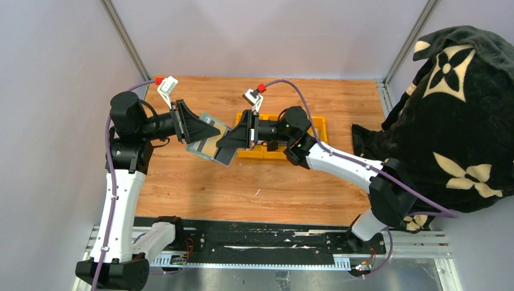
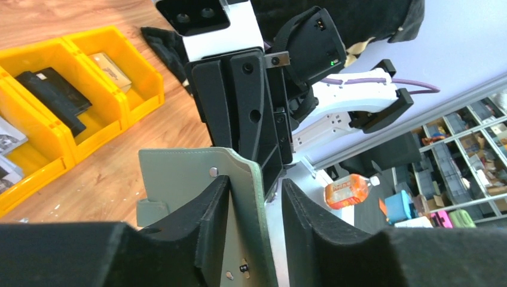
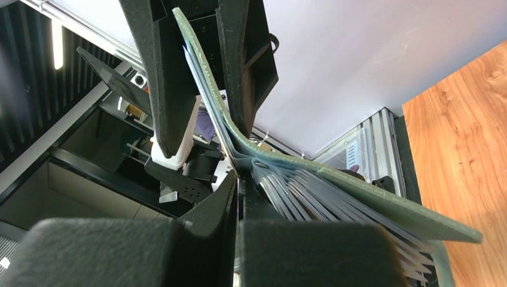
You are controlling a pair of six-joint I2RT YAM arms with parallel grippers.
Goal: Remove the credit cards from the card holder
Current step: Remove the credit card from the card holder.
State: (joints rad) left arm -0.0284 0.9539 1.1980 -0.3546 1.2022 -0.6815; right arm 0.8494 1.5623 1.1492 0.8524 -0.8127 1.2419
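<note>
Card holder (image 3: 359, 194) in air between both arms, over table (image 1: 273, 188) near yellow bin (image 1: 321, 130). Left gripper (image 2: 256, 182) spread, flap loose between jaws. Right gripper (image 3: 238, 185) pressed together at holder's fold — card or pocket, cannot tell. Risk: pull drags whole holder out of slack left jaws — drop.

A yellow three-compartment plastic bin (image 1: 319, 128) sits on the brown wooden tabletop (image 1: 254, 188) just behind the right gripper's fingers (image 1: 236, 136); a black flower-patterned cloth (image 1: 460, 121) lies well to their right.
</note>
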